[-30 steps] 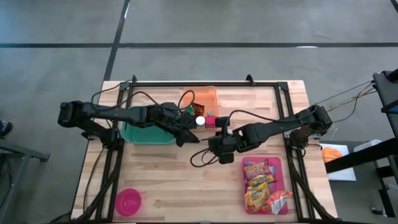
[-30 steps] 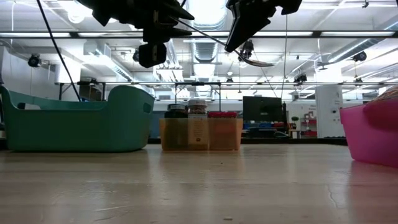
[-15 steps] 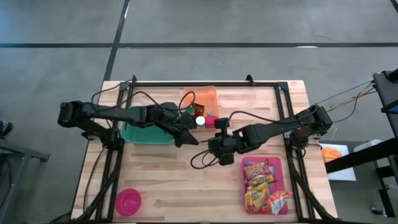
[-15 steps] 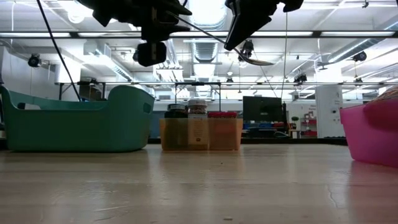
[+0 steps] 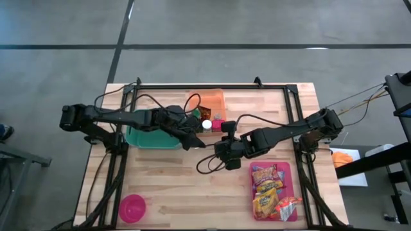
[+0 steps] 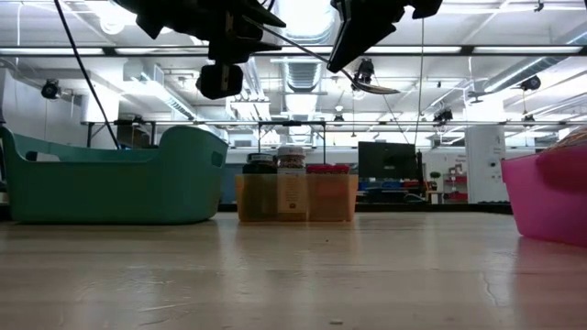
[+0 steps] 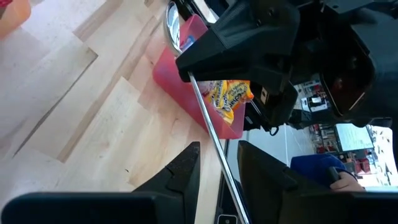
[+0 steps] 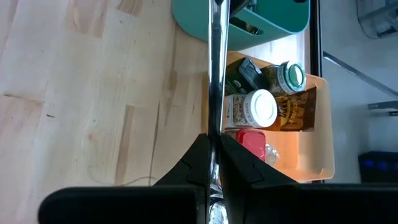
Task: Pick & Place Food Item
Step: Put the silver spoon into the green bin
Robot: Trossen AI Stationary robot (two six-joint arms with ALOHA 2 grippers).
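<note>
free: bare table [image 5: 180, 186] middle and front | blocked: green bin [image 5: 149, 137] and orange box [image 5: 212, 101] at back edge, pink tray [image 5: 273, 191] front right corner, pink bowl [image 5: 132, 208] front left corner

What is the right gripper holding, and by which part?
The right gripper is shut on a long metal spoon, gripping its thin handle near the bowl end. The handle's far end passes between the fingers of the open left gripper.

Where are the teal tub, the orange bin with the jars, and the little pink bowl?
Teal tub [image 6: 119, 183], low view, on its front wall.
Orange bin [image 5: 216, 98], high view, on its bare floor near the far rim.
Pink bowl [image 5: 132, 208], high view, on its inside.
</note>
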